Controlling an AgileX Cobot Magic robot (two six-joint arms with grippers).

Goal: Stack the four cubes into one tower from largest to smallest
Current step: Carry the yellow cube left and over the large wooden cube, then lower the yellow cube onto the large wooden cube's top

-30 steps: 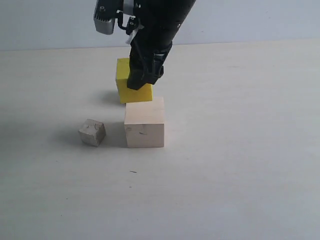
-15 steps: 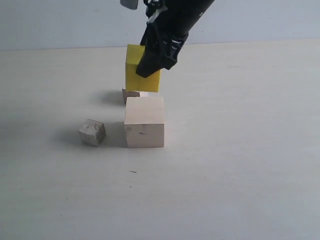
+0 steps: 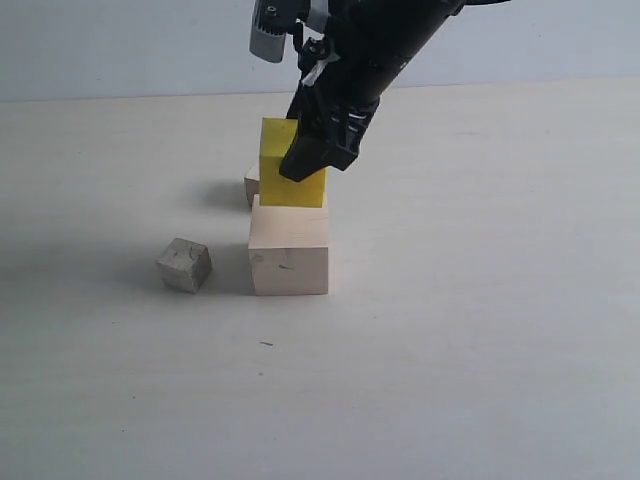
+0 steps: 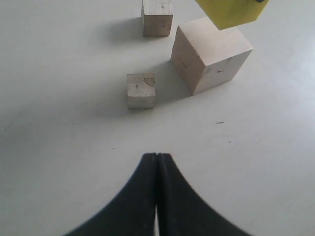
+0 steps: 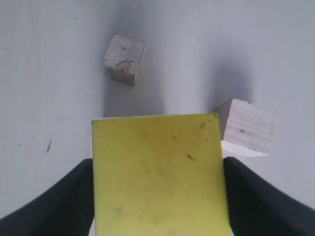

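Note:
My right gripper [image 3: 302,160] is shut on the yellow cube [image 3: 272,160], holding it by two opposite sides just over the large pale wooden cube [image 3: 289,260]; I cannot tell whether they touch. In the right wrist view the yellow cube [image 5: 160,172] fills the space between the fingers [image 5: 59,206] and hides most of the large cube. One small greyish cube [image 3: 184,265] lies left of the large cube. The other small cube [image 3: 252,186] sits behind it, partly hidden. My left gripper [image 4: 156,156] is shut and empty, hovering over bare table short of the small cube [image 4: 141,90].
The cubes rest on a pale table [image 3: 480,330]. A plain light wall [image 3: 100,50] rises behind its far edge. A tiny dark speck [image 3: 266,344] lies in front of the large cube.
The right gripper has lifted the yellow cube off the table and carried it forward over the large cube. That uncovered the small cube behind. The left gripper has stayed shut.

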